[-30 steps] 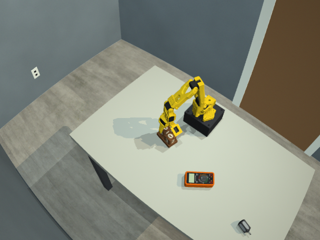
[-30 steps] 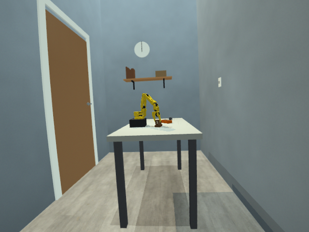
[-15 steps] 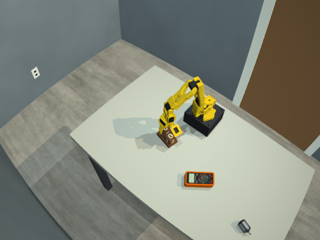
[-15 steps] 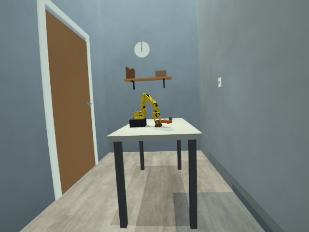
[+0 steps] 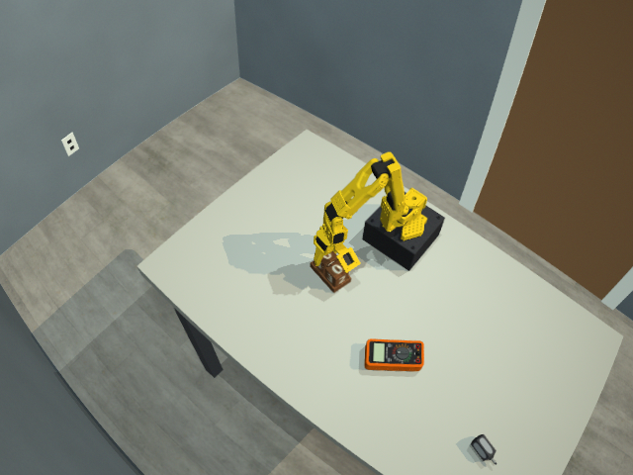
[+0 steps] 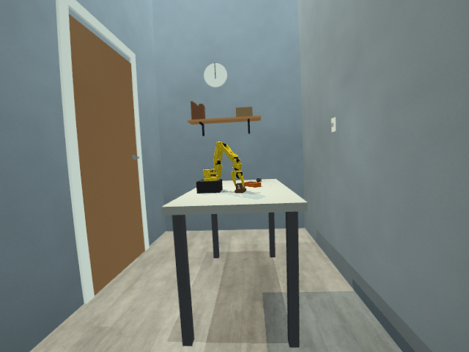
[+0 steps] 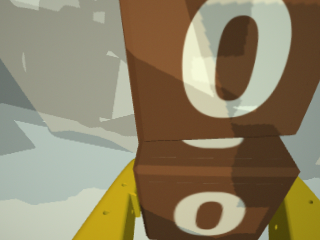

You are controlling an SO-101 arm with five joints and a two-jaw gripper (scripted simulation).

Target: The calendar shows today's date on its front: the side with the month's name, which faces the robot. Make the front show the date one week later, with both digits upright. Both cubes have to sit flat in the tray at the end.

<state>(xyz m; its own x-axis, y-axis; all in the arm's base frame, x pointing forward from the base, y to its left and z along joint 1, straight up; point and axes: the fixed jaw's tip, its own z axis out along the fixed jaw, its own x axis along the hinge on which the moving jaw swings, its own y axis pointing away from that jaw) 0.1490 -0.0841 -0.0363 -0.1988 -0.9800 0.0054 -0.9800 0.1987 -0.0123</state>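
tray (image 5: 334,284) mostly hidden under cubes, month name unreadable
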